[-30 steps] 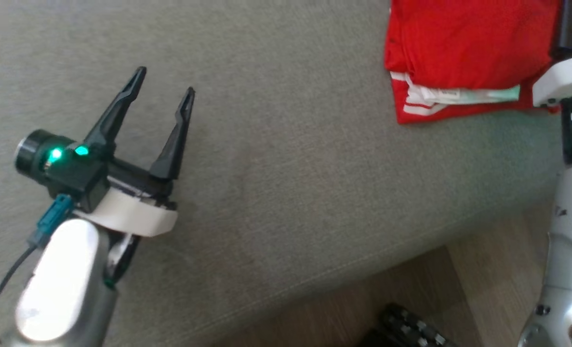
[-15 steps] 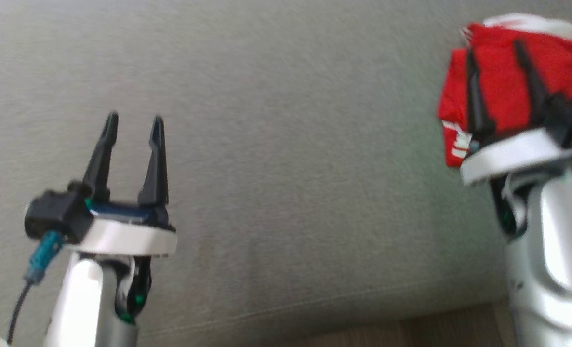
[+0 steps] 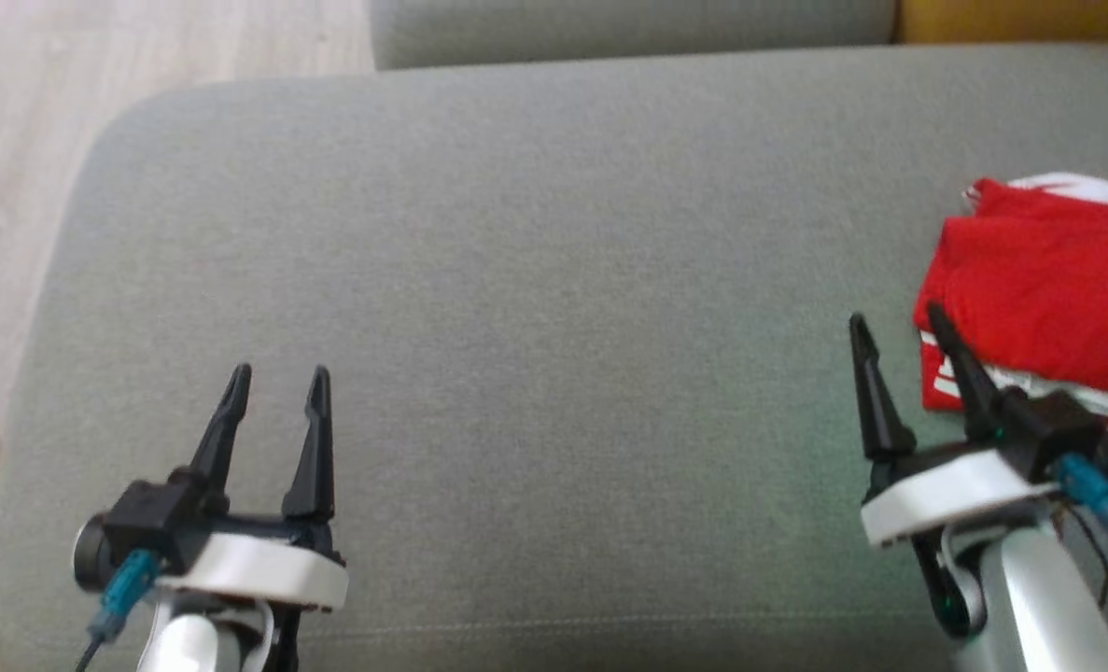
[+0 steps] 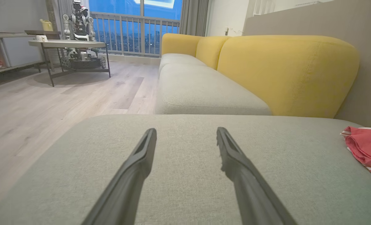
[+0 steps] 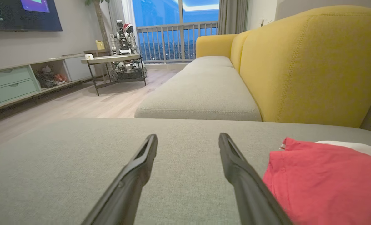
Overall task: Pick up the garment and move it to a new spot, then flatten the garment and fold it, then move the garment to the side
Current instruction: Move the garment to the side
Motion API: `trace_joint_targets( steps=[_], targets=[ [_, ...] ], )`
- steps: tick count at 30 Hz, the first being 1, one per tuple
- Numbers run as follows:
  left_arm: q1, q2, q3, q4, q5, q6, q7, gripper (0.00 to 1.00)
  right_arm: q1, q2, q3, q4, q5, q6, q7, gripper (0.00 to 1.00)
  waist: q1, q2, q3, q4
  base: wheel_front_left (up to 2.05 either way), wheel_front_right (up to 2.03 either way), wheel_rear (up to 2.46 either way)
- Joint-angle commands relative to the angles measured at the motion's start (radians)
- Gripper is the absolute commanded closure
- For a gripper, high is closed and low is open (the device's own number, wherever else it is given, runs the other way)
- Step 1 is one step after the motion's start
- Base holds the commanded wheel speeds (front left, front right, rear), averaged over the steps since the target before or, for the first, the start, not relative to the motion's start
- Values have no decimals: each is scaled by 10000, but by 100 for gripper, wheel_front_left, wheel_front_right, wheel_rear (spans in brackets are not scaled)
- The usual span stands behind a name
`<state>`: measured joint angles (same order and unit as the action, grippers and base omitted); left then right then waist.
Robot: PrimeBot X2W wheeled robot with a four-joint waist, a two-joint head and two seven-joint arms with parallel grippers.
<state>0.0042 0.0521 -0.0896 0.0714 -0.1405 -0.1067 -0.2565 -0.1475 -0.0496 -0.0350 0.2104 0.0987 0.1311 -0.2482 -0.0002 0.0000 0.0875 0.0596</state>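
Garment: the folded red fabric garment with white trim [image 3: 1044, 271] lies on the wide grey fabric sofa cushion [image 3: 554, 261]. It is at 3 o'clock in the head view, near the cushion's right end.
Left claw: the left claw [image 3: 280, 371], two long dark fingers on a white wrist ring, sits at 7 o'clock in the head view. It is released, with its fingers apart and nothing between them. They point to 12 o'clock over bare cushion, well apart from the garment.
Right claw: the right claw [image 3: 895, 315] sits at 5 o'clock in the head view. It is also released and empty, with its fingers spread and leaning toward 11 o'clock. Its outer finger is just beside the garment's near left corner; whether they touch cannot be told.
Left wrist view: the garment's edge shows at 3 o'clock, far from the fingers.
Right wrist view: the garment lies at 4 o'clock, just right of the right-hand finger.
Surroundings: a yellow upholstered sofa backrest [image 4: 285, 68] rises beyond the cushion at 1 o'clock in the left wrist view. A pale wooden floor [image 3: 12, 140] shows at 10 o'clock in the head view.
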Motion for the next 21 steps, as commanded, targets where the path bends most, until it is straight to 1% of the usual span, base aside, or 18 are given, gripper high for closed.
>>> trace_joint_targets(
  steps=[1,3,8,21],
  targets=[
    [-258,-4,381,-310,-9,4,-53,0,-64,-7,269,-439,-27,-4,-119,0,2,0,-174,164,0,0,0],
    [-152,-11,428,-410,-341,-28,-53,0,132,-7,247,-584,-23,-4,-127,0,2,0,-260,211,0,0,0],
    [132,-15,592,-918,-531,-94,-53,0,389,-7,166,-840,78,-4,-132,0,2,0,-350,243,0,0,0],
    [303,-17,625,-922,-1086,-158,-53,0,455,-7,166,-1139,45,-4,-134,0,2,0,-326,70,0,0,0]
  ],
)
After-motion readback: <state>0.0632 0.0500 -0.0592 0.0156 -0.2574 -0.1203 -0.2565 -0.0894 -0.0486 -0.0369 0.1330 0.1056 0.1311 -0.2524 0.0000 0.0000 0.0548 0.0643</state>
